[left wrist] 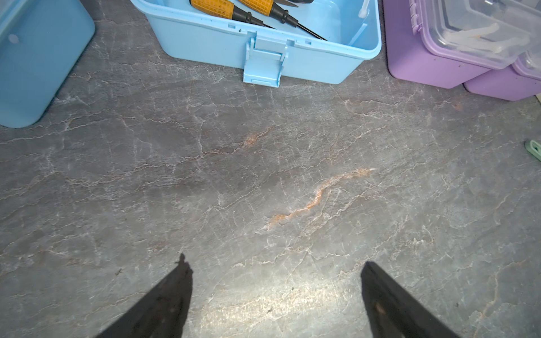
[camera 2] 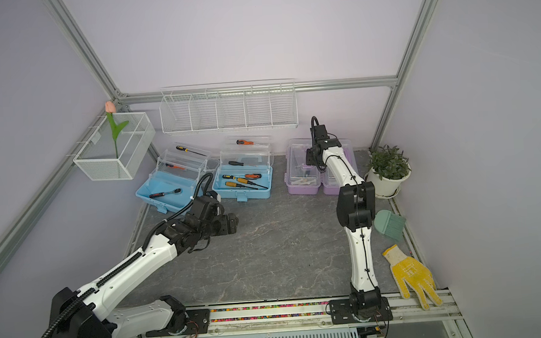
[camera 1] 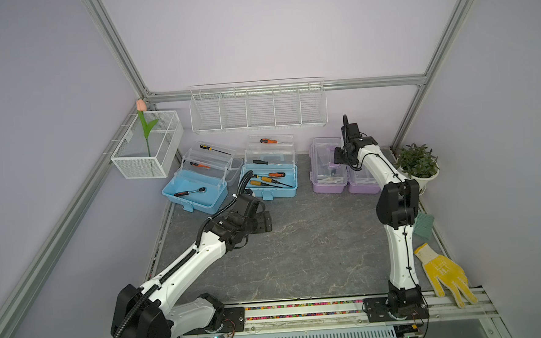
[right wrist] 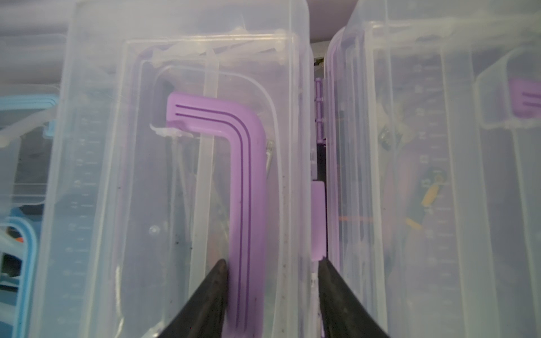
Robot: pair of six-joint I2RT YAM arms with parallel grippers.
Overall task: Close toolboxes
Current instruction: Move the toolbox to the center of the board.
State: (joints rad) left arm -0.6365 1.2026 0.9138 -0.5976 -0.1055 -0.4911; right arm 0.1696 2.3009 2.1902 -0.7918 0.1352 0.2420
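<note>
Where both top views give only the lowered clear lids of the two purple toolboxes point(camera 1: 328, 176) at the back right of the table point(camera 1: 314, 243), the right wrist view shows blurred tools beneath them and embossed lid marks too faint to read. The corner blue toolbox point(camera 1: 197, 192) and the middle blue toolbox point(camera 1: 270, 192) stand open at back left, trays raised. The former's base holds a ratchet point(camera 1: 190, 191), the latter's screwdrivers point(camera 1: 271, 181). The print on the yellow glove point(camera 1: 443, 272) is illegible. The right gripper point(right wrist: 272, 262), jaws apart, straddles one purple handle point(right wrist: 246, 181). The left gripper point(left wrist: 275, 260), spread wide, hangs over bare table, holding nothing.
</note>
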